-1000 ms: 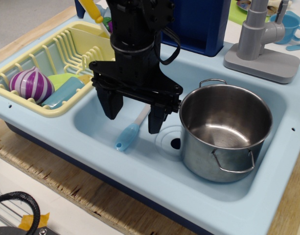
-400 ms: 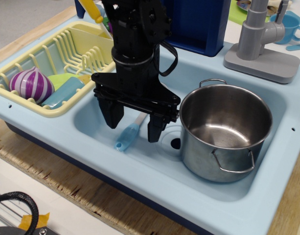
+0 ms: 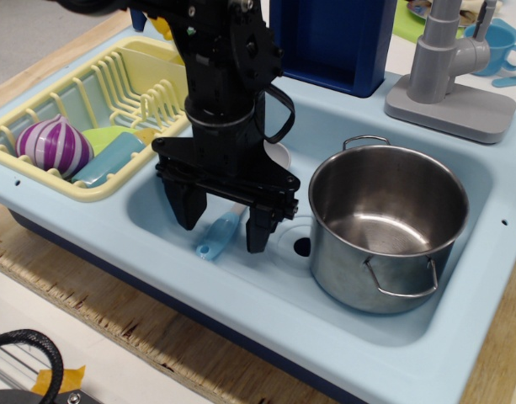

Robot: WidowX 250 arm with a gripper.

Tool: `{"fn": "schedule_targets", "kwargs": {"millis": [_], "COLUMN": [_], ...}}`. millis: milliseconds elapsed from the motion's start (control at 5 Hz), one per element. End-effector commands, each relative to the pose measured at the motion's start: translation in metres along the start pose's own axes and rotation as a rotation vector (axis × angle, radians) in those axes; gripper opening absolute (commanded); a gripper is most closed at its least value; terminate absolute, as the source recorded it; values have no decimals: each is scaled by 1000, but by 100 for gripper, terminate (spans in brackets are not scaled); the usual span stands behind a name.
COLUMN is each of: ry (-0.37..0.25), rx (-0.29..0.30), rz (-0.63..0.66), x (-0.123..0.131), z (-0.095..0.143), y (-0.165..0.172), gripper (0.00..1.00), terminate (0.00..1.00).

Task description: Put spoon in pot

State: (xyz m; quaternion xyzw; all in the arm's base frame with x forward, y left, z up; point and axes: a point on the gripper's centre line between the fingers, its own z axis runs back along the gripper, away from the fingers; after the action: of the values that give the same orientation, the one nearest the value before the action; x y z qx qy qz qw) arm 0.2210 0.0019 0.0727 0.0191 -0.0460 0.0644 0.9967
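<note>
1. The spoon (image 3: 220, 235) lies flat on the floor of the pale blue sink (image 3: 266, 286), its blue handle toward the front wall and its paler bowl back behind the arm, where most of it is hidden. Lying low like that, it offers only a thin edge to grasp.

2. The gripper (image 3: 220, 225) hangs directly over the spoon with its jaws spread wide, one black finger to each side of the handle. It holds nothing; the fingertips look close to the sink floor, though whether they touch it cannot be told. The straddling stance suggests a pinch across the spoon's narrow width.

3. The pot (image 3: 386, 225) stands upright in the right part of the same sink, just beside the drain (image 3: 301, 246), its mouth open and empty. Being so near, it needs only a lift and a short carry to the right.

4. One wire handle faces the front and the other the back, so neither blocks an approach from the left, I judge.

5. Farther out, a yellow dish rack (image 3: 98, 101) sits on the left counter holding a purple striped ball (image 3: 53, 145) and a light-blue block (image 3: 108, 160). A grey faucet (image 3: 449, 71) stands behind the pot.

6. The spoon is not yet lifted, so the task seems at its grasping step.
</note>
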Motion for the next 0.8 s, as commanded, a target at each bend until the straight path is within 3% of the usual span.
{"fn": "schedule_targets", "kwargs": {"millis": [0,200,600], "ry": [-7,-14,-12], "rx": [-13,-26,4], "rz": [10,29,26], "x": [4,5,4], "z": [-11,-17,-8], "y": [6,4,-3], "gripper": [100,0,0], "terminate": [0,0,0]}}
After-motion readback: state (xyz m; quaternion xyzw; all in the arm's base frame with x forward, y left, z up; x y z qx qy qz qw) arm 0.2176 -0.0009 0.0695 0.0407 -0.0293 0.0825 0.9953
